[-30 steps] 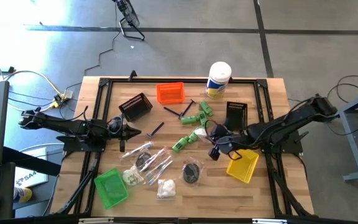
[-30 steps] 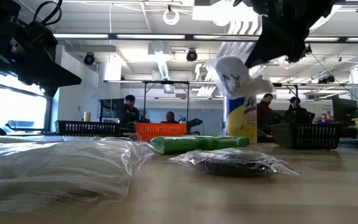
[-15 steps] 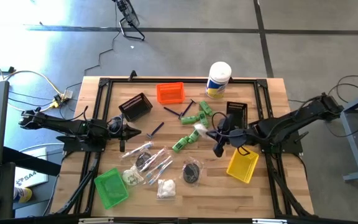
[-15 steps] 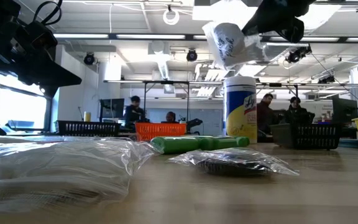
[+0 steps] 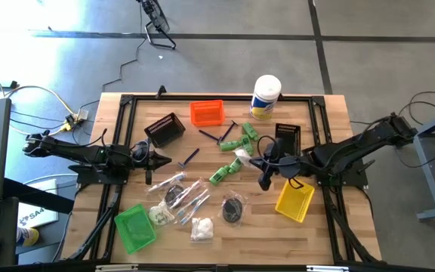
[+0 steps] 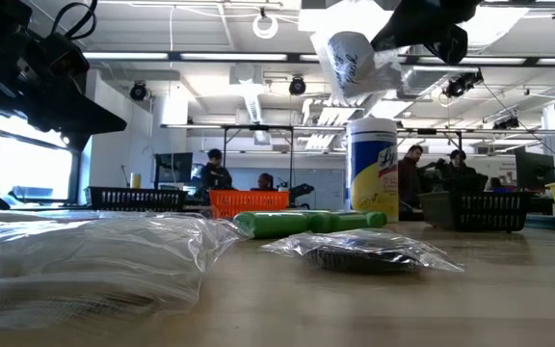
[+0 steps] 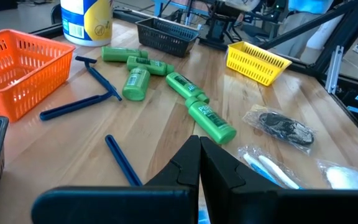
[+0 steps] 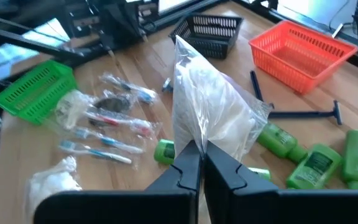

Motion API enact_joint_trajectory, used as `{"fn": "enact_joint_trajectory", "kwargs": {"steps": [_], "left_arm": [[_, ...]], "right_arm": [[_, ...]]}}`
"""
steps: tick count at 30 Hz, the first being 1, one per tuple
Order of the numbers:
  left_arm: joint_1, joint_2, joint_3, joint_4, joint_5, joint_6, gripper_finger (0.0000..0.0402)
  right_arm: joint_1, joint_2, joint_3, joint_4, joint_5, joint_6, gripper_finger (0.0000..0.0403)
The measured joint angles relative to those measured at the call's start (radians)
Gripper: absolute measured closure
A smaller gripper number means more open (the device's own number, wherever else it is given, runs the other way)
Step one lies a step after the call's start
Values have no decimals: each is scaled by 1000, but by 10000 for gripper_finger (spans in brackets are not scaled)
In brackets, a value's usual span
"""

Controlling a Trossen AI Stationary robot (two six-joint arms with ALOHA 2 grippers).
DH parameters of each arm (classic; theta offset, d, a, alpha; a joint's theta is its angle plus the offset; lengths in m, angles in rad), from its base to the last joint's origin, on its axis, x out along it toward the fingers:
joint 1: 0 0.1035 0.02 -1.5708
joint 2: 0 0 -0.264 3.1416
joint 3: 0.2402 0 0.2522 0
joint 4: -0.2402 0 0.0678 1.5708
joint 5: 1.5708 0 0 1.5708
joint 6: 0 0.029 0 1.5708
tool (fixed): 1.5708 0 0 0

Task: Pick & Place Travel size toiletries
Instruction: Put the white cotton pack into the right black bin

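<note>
- Right gripper [image 8: 196, 163] is pinching a bag of white puffs [image 8: 211, 118] by its edge; I see it hanging in the air above the green bottles [image 5: 235, 144] mid-table.
- Left gripper [image 7: 199, 163] is pressed together, holding nothing, parked at the table's left side near the black bin [image 5: 165, 130].

From above, the wooden table [image 5: 316, 234] carries five small bins: an orange bin [image 5: 207, 112] near the far edge, a black bin [image 5: 165, 129] to its left, a green bin [image 5: 135, 227] at the near left and a yellow bin [image 5: 294, 200] at the near right. Another black bin [image 5: 286, 138] sits by the right arm. A white canister [image 5: 266, 96] stands at the far edge. Green bottles [image 5: 240, 137] and dark razors [image 5: 189, 157] lie mid-table; clear packets [image 5: 181, 195], a dark bundle [image 5: 233, 208] and a bag of puffs [image 5: 201, 228] lie nearer. The right gripper [image 5: 254, 159] holds a clear bag [image 5: 241, 156] over the bottles. The left gripper [image 5: 166, 159] rests closed left of the razors.
</note>
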Motion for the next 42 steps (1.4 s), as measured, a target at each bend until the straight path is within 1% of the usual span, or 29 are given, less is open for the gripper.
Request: {"fn": "enact_joint_trajectory", "kwargs": {"steps": [8, 15, 20, 22, 25, 27, 35, 42], "left_arm": [[0, 0, 0, 0, 0, -2, 398], [0, 0, 0, 0, 0, 0, 398], [0, 0, 0, 0, 0, 0, 398], [0, 0, 0, 0, 0, 0, 398], [0, 0, 0, 0, 0, 0, 398], [0, 0, 0, 0, 0, 0, 398], [0, 0, 0, -2, 0, 0, 398], [0, 0, 0, -9, 0, 0, 398]], "right_arm": [[0, 0, 0, 105, 0, -65, 400], [0, 0, 0, 110, 5, -65, 400], [0, 0, 0, 108, 29, -64, 400], [0, 0, 0, 98, 55, -62, 400], [-1, 0, 0, 54, 112, -34, 400], [-9, -2, 0, 5, 130, 2, 400], [-93, -5, 0, -225, 130, 187, 400], [-189, -5, 0, -377, 127, 255, 400]]}}
